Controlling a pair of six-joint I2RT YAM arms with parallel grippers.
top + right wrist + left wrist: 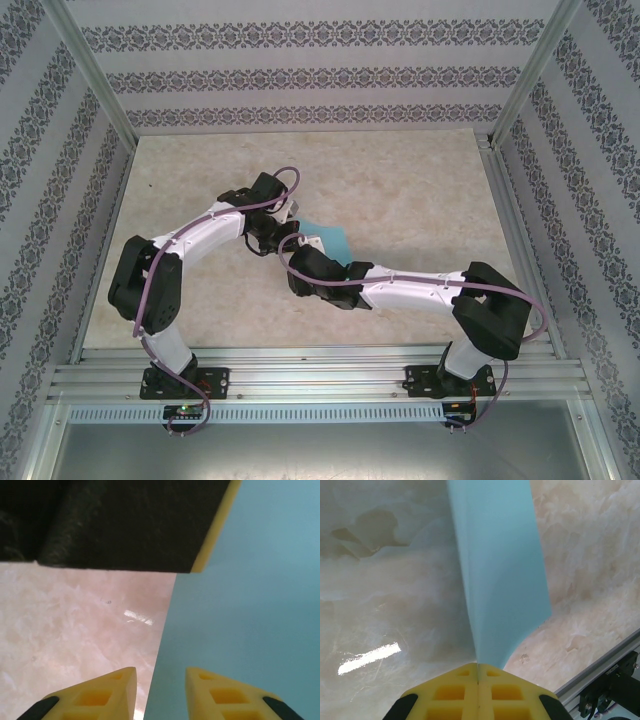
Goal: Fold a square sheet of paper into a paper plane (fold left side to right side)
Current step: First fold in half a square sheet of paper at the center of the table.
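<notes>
The square sheet of paper (328, 240) is light blue and lies near the middle of the marble table, partly hidden under both wrists. My left gripper (478, 672) is shut on one edge of the paper (502, 580), which rises from the pinched tips and curves away over the table. My right gripper (161, 677) is open, its yellow fingertips (210, 685) a small gap apart. The straight edge of the paper (250, 605) runs into that gap, one tip over the sheet and the other over bare table. Just ahead of it sits the left gripper's black body (125, 525).
The beige marble tabletop (420, 200) extends on all sides of the arms. An aluminium rail (320, 370) runs along the near edge and also appears as a rail (610, 675) in the left wrist view. Patterned walls and metal posts (95, 80) enclose the table.
</notes>
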